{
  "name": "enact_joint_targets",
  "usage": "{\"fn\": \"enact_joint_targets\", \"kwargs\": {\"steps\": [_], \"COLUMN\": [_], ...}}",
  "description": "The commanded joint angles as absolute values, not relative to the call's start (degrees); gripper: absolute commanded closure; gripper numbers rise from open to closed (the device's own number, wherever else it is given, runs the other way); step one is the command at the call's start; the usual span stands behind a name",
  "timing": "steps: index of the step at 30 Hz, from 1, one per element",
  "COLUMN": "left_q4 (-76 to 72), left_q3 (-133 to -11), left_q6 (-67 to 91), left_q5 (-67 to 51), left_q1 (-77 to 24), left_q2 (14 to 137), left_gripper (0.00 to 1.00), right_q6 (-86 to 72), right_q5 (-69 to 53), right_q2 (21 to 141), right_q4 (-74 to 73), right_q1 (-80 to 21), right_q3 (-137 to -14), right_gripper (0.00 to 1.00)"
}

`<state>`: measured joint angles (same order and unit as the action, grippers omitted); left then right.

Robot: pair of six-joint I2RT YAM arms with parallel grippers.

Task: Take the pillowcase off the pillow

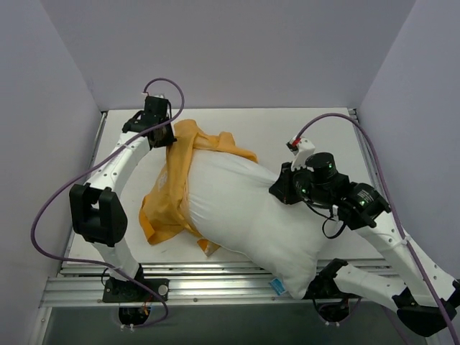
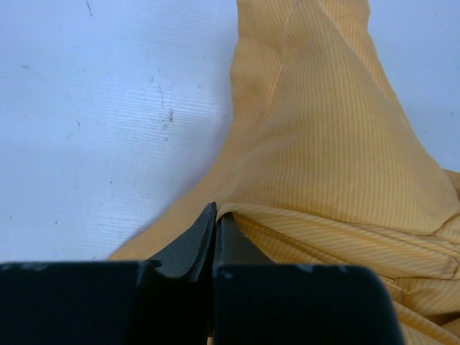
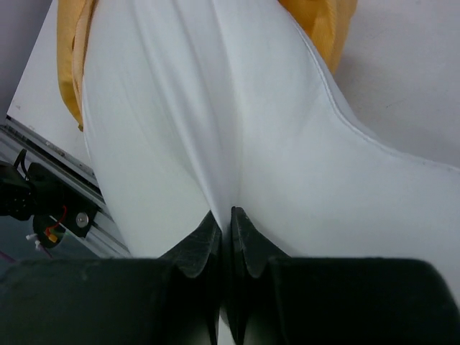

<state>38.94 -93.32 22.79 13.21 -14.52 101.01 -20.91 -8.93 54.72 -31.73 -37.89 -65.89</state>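
Observation:
The plump white pillow (image 1: 251, 212) lies slantwise across the table, most of it bare, with a small blue tag (image 1: 277, 286) at its near edge. The orange-yellow pillowcase (image 1: 167, 194) is bunched over its far left end. My left gripper (image 1: 162, 136) is shut on a fold of the pillowcase (image 2: 323, 165) at the back left; in the left wrist view the gripper (image 2: 217, 210) pinches the cloth's edge. My right gripper (image 1: 282, 188) is shut on the pillow's right side; in the right wrist view the gripper (image 3: 224, 213) pinches a ridge of white pillow (image 3: 215, 108) fabric.
The white table (image 1: 287, 129) is walled by grey panels at the back and both sides. A metal rail (image 1: 215, 287) runs along the near edge, and the pillow's near corner overhangs it. Purple cables loop from both arms.

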Motion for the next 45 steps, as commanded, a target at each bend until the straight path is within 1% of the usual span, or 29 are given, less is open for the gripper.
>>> {"fn": "enact_joint_targets", "kwargs": {"steps": [1, 6, 8, 9, 10, 11, 13, 14, 16, 17, 18, 19, 20, 21, 22, 23, 24, 25, 26, 27, 29, 31, 32, 34, 37, 41, 45], "left_q4": [34.01, 36.56, 37.00, 37.79, 37.18, 34.48, 31.66, 29.81, 28.57, 27.26, 26.64, 25.93, 24.80, 24.18, 23.56, 22.86, 22.76, 22.85, 24.24, 25.30, 28.98, 31.28, 34.16, 35.50, 36.56, 36.66, 33.23], "left_q3": [-97.12, -96.16, -95.19, -95.01, -94.40, -93.35, -89.22, -88.16, -86.14, -85.61, -85.00, -84.12, -83.68, -83.15, -81.67, -80.87, -79.99, -79.11, -77.36, -76.65, -73.59, -70.94, -68.49, -65.23, -58.55, -51.96, -48.08], "left_q6": [21.35, 22.68, 23.02, 23.29, 22.77, 22.42, 21.54, 21.27, 20.83, 20.57, 20.31, 19.95, 19.78, 19.60, 19.43, 19.42, 19.51, 20.29, 21.17, 22.14, 25.74, 30.03, 31.80, 36.27, 41.55, 46.14, 46.58], "left_q5": [35.77, 37.44, 37.79, 36.57, 32.73, 30.87, 27.44, 25.33, 24.44, 24.00, 23.30, 22.68, 22.15, 21.63, 21.45, 21.27, 21.18, 21.36, 21.62, 22.14, 23.81, 28.44, 30.22, 32.86, 32.44, 30.51, 30.76], "left_q1": [-3.70, -1.50, -0.45, -0.35, -0.44, -0.70, -2.54, -3.42, -5.97, -6.67, -7.29, -8.25, -8.70, -9.31, -10.53, -11.16, -11.95, -12.74, -14.14, -15.11, -18.00, -20.90, -23.96, -27.14, -31.63, -34.36, -34.37], "left_q2": [104.76, 107.14, 107.93, 107.93, 107.15, 106.27, 103.03, 101.96, 98.99, 98.01, 96.95, 94.51, 93.18, 91.68, 88.54, 86.77, 85.18, 81.86, 80.17, 78.68, 73.85, 69.03, 67.34, 62.61, 58.12, 55.99, 57.65], "left_gripper": [0.98, 0.98, 0.98, 0.98, 0.98, 0.98, 0.98, 0.98, 0.97, 0.95, 0.91, 0.82, 0.79, 0.75, 0.63, 0.56, 0.48, 0.37, 0.23, 0.20, 0.16, 0.15, 0.14, 0.12, 0.11, 0.11, 0.11], "right_q6": [-19.07, -18.63, -17.32, -16.44, -15.39, -14.08, -13.19, -12.66, -12.66, -12.74, -12.31, -12.04, -11.69, -10.82, -10.46, -10.11, -9.67, -8.62, -8.00, -7.39, -4.93, -3.61, -2.12, -0.71, 3.77, 7.99, 5.91], "right_q5": [-1.68, 0.00, 3.25, 3.43, 2.30, 1.76, -0.60, -5.40, -9.12, -10.97, -11.42, -11.43, -11.25, -10.64, -9.76, -8.45, -5.65, -4.15, -2.91, -1.86, -1.50, -0.18, -0.18, 1.65, 2.89, 11.66, 11.17], "right_q2": [49.57, 50.10, 50.45, 50.88, 51.15, 51.59, 53.34, 54.39, 54.93, 55.80, 56.51, 57.38, 59.31, 60.28, 61.25, 63.09, 64.15, 65.38, 68.09, 69.42, 73.19, 75.57, 77.76, 79.18, 81.12, 87.16, 93.50], "right_q4": [-48.33, -50.53, -51.50, -51.94, -51.86, -51.07, -48.97, -45.47, -40.72, -36.60, -35.17, -33.85, -31.92, -30.77, -29.54, -27.10, -26.03, -25.06, -23.13, -22.07, -19.27, -17.50, -16.10, -13.73, -7.31, -1.43, -1.14], "right_q1": [-36.65, -36.65, -36.74, -36.65, -36.74, -36.74, -36.74, -36.83, -36.74, -37.09, -37.35, -37.61, -38.05, -39.36, -40.24, -41.12, -42.52, -42.97, -43.15, -43.50, -44.29, -45.69, -46.14, -47.89, -48.95, -49.14, -47.72], "right_q3": [-73.73, -81.37, -83.75, -84.80, -84.55, -84.03, -80.71, -79.20, -74.30, -73.05, -72.25, -71.81, -71.55, -71.46, -71.37, -71.11, -71.02, -70.93, -70.93, -70.84, -70.84, -71.28, -71.63, -71.63, -69.96, -69.96, -69.79], "right_gripper": [1.00, 1.00, 1.00, 1.00, 1.00, 1.00, 1.00, 0.95, 0.84, 0.69, 0.60, 0.52, 0.40, 0.36, 0.31, 0.24, 0.22, 0.19, 0.15, 0.13, 0.09, 0.06, 0.01, 0.00, 0.00, 0.00, 0.00]}}
